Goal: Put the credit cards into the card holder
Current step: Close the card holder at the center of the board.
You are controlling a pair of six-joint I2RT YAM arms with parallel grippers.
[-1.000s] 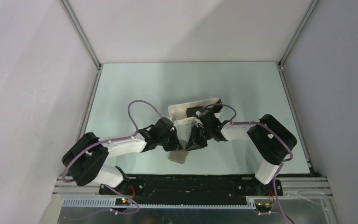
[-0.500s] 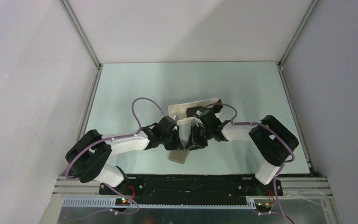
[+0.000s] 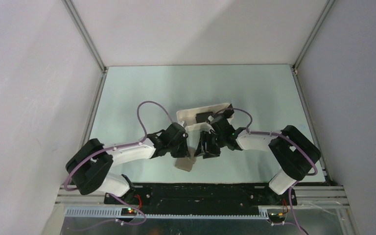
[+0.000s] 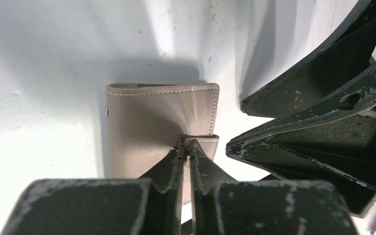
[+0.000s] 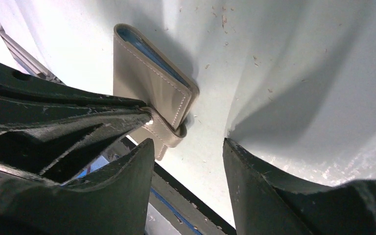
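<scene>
The card holder (image 4: 156, 122), a folded grey-beige wallet, lies on the table near the front edge, also visible from above (image 3: 185, 163). My left gripper (image 4: 188, 143) is shut on its small closing tab (image 4: 209, 142). The wallet's light blue inner pockets show along its edge (image 5: 144, 49). Just to the wallet's right, my right gripper (image 5: 188, 147) stands open with nothing between its fingers. A dark flat shape (image 3: 202, 117) in the white tray looks like the credit cards, partly hidden by the right arm.
The long white tray (image 3: 186, 115) stands just behind both grippers, mid-table. The two grippers are close together, the right one's fingers (image 4: 313, 112) beside the left one's. The black front rail (image 5: 186, 196) runs right below the wallet.
The right gripper has opened wide and its arm's elbow has shifted right. The left gripper still pinches the tab, and the wallet has barely moved.
</scene>
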